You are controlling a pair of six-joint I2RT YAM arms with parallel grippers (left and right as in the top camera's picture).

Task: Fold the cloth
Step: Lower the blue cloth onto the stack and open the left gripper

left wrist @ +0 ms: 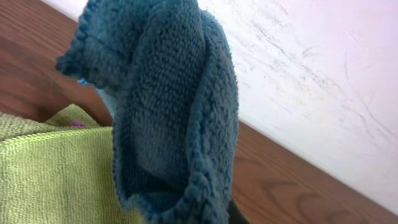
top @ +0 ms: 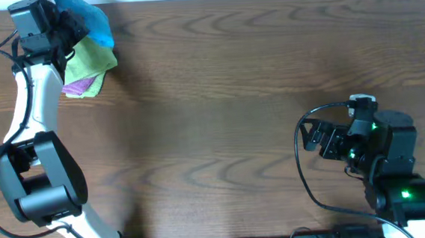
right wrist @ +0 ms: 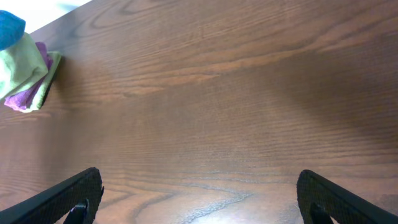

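Note:
The bright sky-blue cloth (top: pixel 91 19) is bunched at the far left corner of the table, at the tip of my left gripper (top: pixel 71 25). In the left wrist view the cloth (left wrist: pixel 168 106) hangs in folds right in front of the camera and hides the fingers, which look shut on it. It is lifted over the light green cloth (left wrist: pixel 50 168). My right gripper (top: pixel 313 136) rests at the right side, open and empty, far from the cloth; the right wrist view shows its fingers (right wrist: pixel 199 193) wide apart over bare wood.
The light green cloth (top: pixel 92 62) lies on a purple cloth (top: pixel 83 87) just below the blue one; both also show in the right wrist view (right wrist: pixel 22 71). A white wall (left wrist: pixel 323 81) borders the table's far edge. The table (top: pixel 226 95) is dark wood.

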